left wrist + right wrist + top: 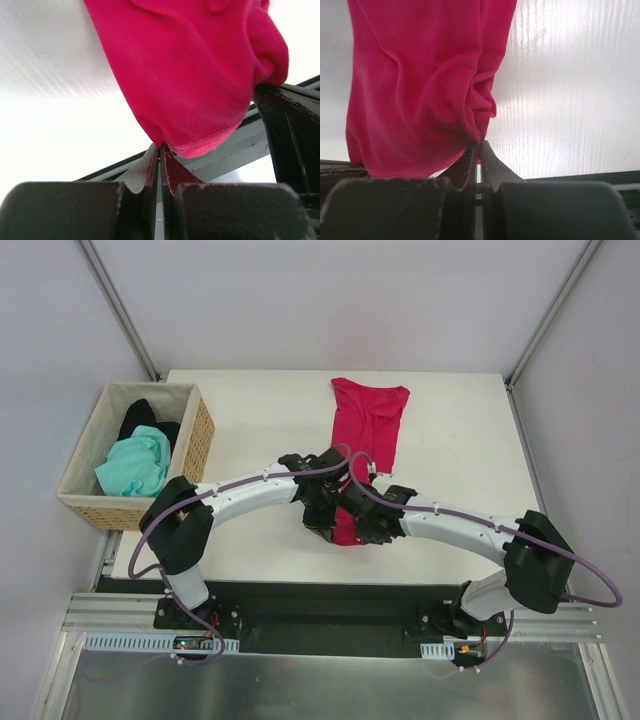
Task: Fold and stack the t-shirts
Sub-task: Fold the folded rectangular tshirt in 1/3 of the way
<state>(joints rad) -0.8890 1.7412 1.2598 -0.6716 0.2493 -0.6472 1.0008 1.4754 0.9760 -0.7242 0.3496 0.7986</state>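
The crimson t-shirt (369, 425) lies as a long narrow strip on the white table, running from the far middle toward the near edge. Its near end is pinched by both grippers, which meet side by side over it. My left gripper (322, 518) is shut on the hem at the near left corner (161, 146). My right gripper (368, 530) is shut on bunched cloth at the near right corner (480, 144). The mint-green t-shirt (135, 465) and the black t-shirt (145, 418) lie crumpled in the basket.
The tan wicker basket (196, 440) stands at the table's left edge. A dark metal rail (330, 620) runs along the near side by the arm bases. White walls with slanted frame posts enclose the back.
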